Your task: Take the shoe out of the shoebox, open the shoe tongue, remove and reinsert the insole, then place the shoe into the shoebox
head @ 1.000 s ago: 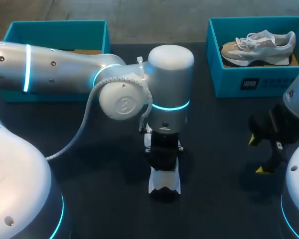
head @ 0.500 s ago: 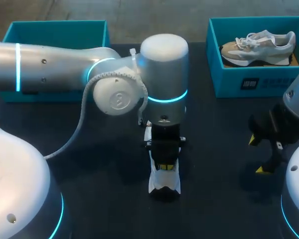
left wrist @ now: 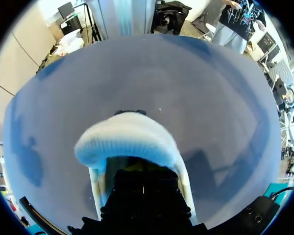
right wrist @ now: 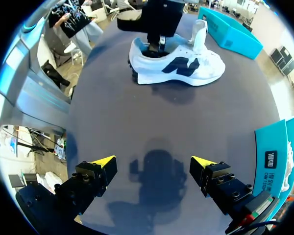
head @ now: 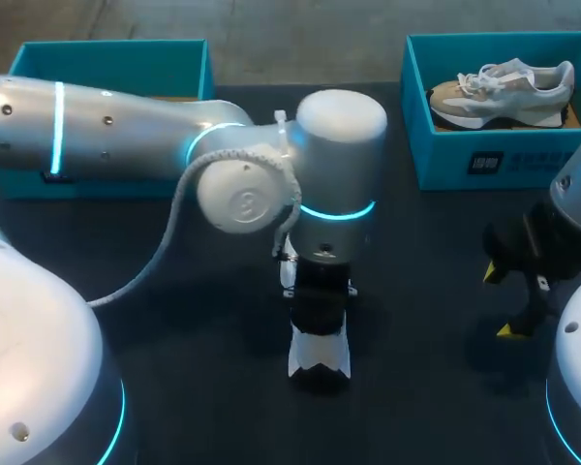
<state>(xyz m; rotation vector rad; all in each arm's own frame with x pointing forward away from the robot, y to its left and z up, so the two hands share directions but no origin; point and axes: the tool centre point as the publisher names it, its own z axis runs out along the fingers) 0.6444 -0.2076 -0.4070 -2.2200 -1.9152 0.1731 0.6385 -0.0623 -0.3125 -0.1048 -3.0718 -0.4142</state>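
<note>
The shoe (head: 320,356) lies on the table (head: 416,252) in the lower middle of the frame, well apart from the box (head: 107,63) at upper left. The left gripper (head: 319,302) is sunk into its opening; whether anything is gripped cannot be told. The right gripper (head: 501,302) is held open and empty at right. Unbraced, the shoe could be dragged or tipped if the insole sticks.

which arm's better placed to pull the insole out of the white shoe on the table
Left, most likely. The left gripper is down inside the opening of the white shoe. The right gripper hangs open over the table, well apart from the shoe.
</note>
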